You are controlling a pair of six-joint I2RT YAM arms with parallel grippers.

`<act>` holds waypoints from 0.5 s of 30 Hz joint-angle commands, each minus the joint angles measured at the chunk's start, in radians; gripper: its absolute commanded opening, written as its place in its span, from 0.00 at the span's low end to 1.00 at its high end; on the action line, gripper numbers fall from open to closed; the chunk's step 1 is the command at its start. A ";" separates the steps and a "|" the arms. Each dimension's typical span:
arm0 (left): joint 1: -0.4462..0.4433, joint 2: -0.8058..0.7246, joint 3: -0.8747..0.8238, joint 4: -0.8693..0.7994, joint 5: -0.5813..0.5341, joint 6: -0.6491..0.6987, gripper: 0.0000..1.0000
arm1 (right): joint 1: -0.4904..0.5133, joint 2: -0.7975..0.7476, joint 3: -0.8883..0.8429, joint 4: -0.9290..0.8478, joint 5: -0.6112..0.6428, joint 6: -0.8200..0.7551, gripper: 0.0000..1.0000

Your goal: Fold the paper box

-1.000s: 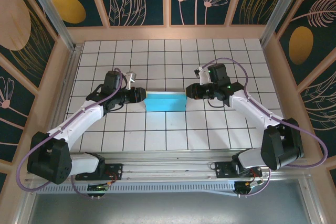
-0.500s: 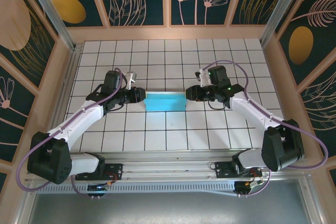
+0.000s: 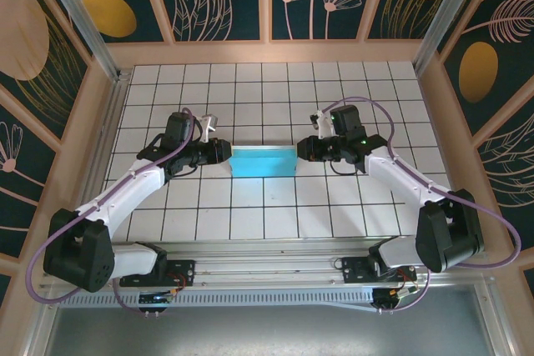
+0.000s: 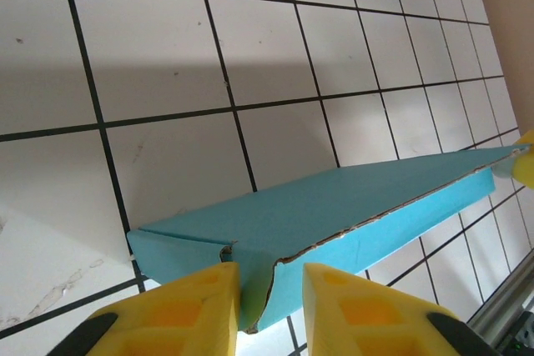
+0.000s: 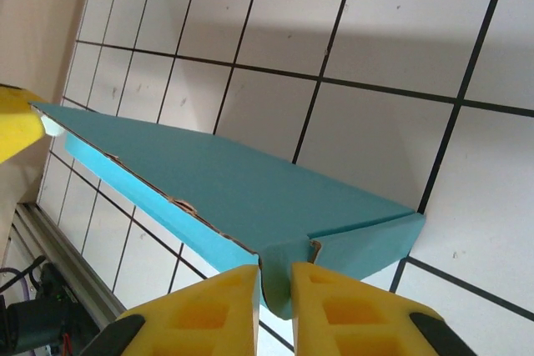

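The paper box (image 3: 263, 161) is a flat turquoise-blue rectangle about two tiles wide, held up above the middle of the tiled table (image 3: 267, 81). My left gripper (image 3: 224, 152) is at its left end. In the left wrist view the box (image 4: 334, 214) has its curled end flap between my left gripper's (image 4: 271, 277) yellow fingers: one finger touches it, the other stands a small gap off. My right gripper (image 3: 299, 149) is at the right end. There the box's (image 5: 225, 177) end flap is between my right gripper's fingers.
Wooden walls (image 3: 108, 114) with patterned panels ring the white tiled table. An aluminium rail (image 3: 267, 268) runs along the near edge by the arm bases. Bare tiles lie behind and in front of the box.
Both grippers have stayed at the box's ends. The left jaws have narrowed around the left flap. The right jaws have narrowed a little around the right flap. The box has barely moved.
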 commanded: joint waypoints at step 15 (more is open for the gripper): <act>-0.009 0.010 -0.018 0.036 0.034 -0.044 0.24 | 0.018 -0.004 -0.024 0.052 -0.025 0.046 0.14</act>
